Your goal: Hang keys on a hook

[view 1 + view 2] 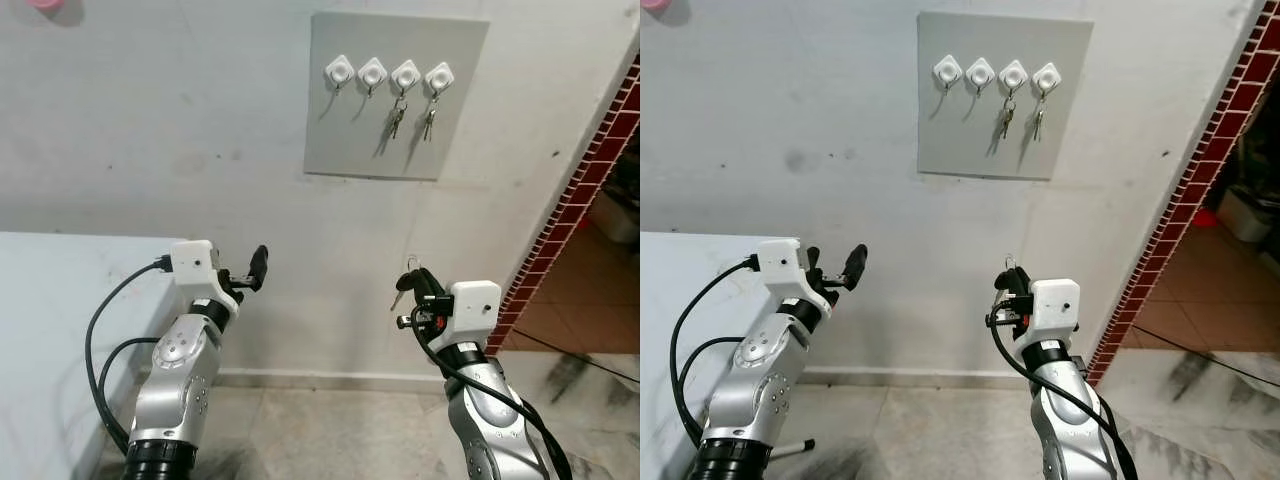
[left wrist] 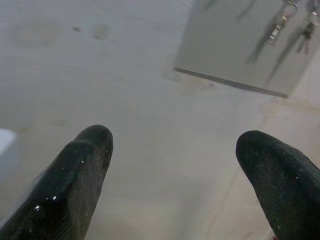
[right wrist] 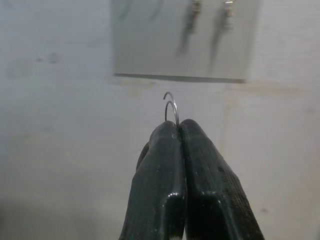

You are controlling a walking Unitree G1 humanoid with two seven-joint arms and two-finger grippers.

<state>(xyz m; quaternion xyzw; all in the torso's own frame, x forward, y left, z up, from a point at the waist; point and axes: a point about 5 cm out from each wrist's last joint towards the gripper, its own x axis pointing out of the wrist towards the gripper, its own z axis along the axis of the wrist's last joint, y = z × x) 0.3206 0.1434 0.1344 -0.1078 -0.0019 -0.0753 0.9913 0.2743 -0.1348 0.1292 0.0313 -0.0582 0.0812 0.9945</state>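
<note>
Keys (image 1: 401, 283) pinched by ring in right tool (image 1: 418, 292), left tool (image 1: 258, 268) spread wide, hooks (image 1: 388, 73) above on wall, no legible writing

Both silver arms are raised from below with forearms angled upward and inward, white wrist housings uppermost. The left hand (image 1: 252, 272) stands with its two black fingers (image 2: 75, 175) spread well apart, nothing between them, a black cable looping from the wrist back down along the arm. The right hand (image 1: 410, 290) has its fingers (image 3: 165, 185) pressed tight together, tips touching, pinching a thin wire ring (image 3: 171, 107) that protrudes just beyond the fingertips.
</note>
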